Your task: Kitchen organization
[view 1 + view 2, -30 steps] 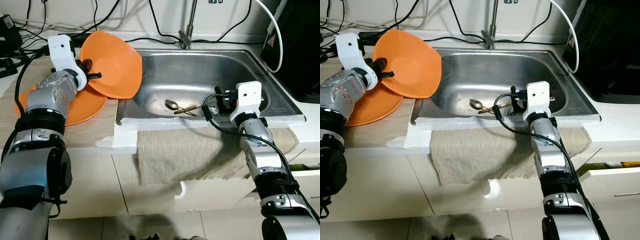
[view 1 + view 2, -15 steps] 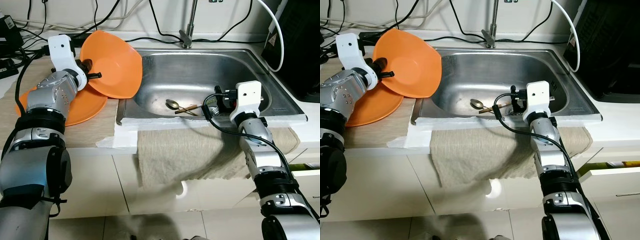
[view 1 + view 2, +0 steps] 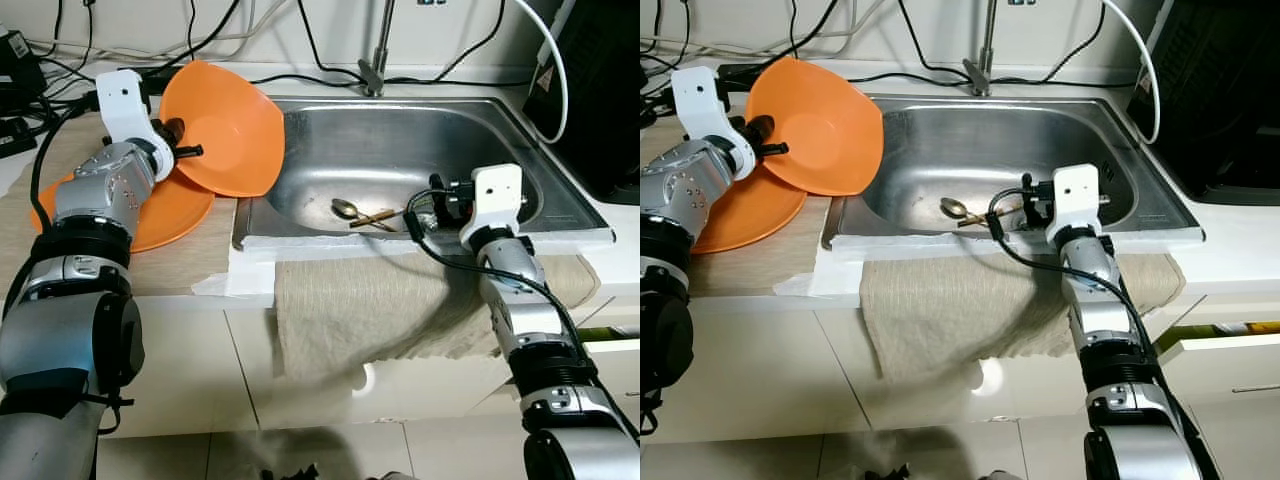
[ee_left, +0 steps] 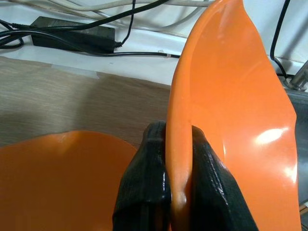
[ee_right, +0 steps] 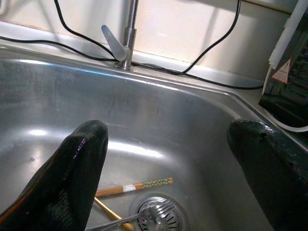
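My left gripper (image 4: 177, 190) is pinching the rim of an orange bowl (image 3: 225, 130), holding it tilted above an orange plate (image 3: 165, 210) beside the sink (image 3: 480, 135). My right gripper (image 5: 168, 183) is hovering spread wide over chopsticks (image 5: 132, 186) and what looks like a fork (image 5: 144, 215) near the drain.

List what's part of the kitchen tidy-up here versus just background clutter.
In play: orange bowl pinched by left gripper; orange plate under it; spoon, chopsticks and fork in sink; open right gripper.

Lying about: cables, towel, faucet.
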